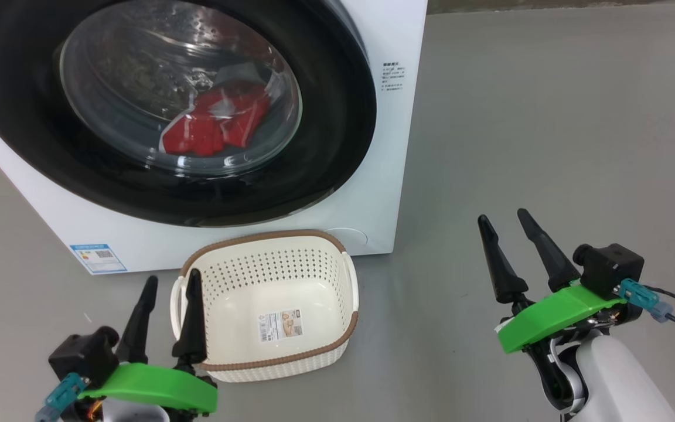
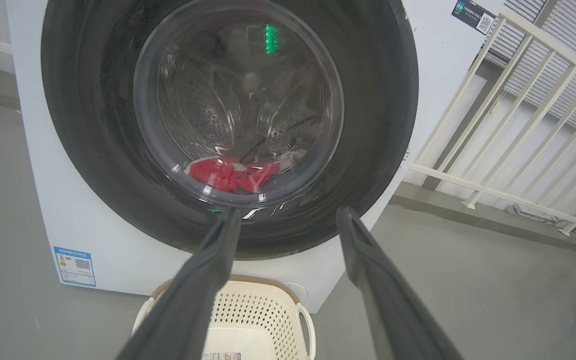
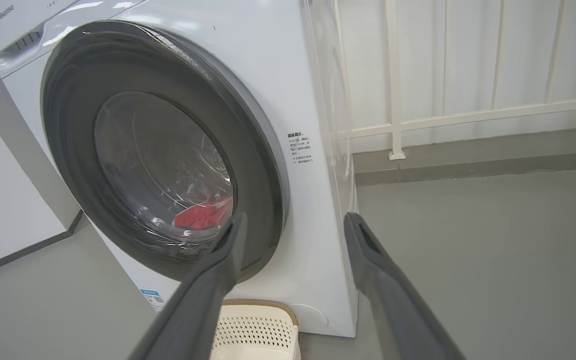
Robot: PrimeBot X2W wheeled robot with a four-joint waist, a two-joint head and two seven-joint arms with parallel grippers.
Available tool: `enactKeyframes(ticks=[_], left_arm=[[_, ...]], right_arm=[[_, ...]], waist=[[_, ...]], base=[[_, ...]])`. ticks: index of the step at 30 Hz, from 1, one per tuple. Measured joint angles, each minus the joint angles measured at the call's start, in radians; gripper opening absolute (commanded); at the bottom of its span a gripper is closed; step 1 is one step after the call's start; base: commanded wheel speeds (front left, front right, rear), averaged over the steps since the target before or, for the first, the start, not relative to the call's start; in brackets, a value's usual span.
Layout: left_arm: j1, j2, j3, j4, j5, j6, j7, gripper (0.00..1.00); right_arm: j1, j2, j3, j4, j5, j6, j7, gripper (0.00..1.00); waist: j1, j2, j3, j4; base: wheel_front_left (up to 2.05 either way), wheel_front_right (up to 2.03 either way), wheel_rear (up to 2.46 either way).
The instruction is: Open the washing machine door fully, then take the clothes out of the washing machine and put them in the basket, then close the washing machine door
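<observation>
Status from my end, taking the big white boxy front-loader washing machine [image 1: 396, 146] as reference. It sits on a smooth grey floor [image 1: 548, 146].

Its door [image 1: 337, 105] is round, with a wide glossy black rim and a bulging clear glass bowl [image 1: 138, 70]. It's shut flush against the machine front. The clothes [image 1: 214, 123], soft crumpled bright red fabric with white trim, lie inside the washing machine at the bottom of the perforated steel drum [image 2: 208, 120], seen through the glass. There's a blue label sticker [image 1: 98, 258] on the machine's lower left front corner.

The basket [image 1: 267, 269] is a small cream plastic rectangle with rounded corners, perforated walls, a brown woven-look rim and two loop side handles. It stands upright on the floor just in front of the washing machine, below the door. I can't tell if it touches the front panel. A paper label [image 1: 279, 326] sits on its smooth inner floor.

Left gripper [image 1: 173, 278]: in front of the washing machine, by the basket's left handle. Long dark tapered fingers spread wide, gripping nothing.

Right gripper [image 1: 503, 217]: off the machine's right front corner, over the floor. Fingers likewise spread wide, nothing between them.

Both wrists carry glossy green plastic covers [image 1: 150, 390]. A white metal railing [image 3: 393, 120] runs behind the machine's right side.
</observation>
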Motion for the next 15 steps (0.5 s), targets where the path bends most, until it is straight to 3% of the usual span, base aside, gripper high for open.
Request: enactKeyframes(ticks=[15], left_arm=[[-0.015,0.004,-0.027,-0.002,0.135,0.016,-0.041,1.00]], right_arm=[[-0.034,-0.007,0.021,0.006,-0.145,0.000,-0.040,1.00]], waist=[[0.0000,0.0000,-0.004,-0.002]], base=[[0.00,0.00,0.00]])
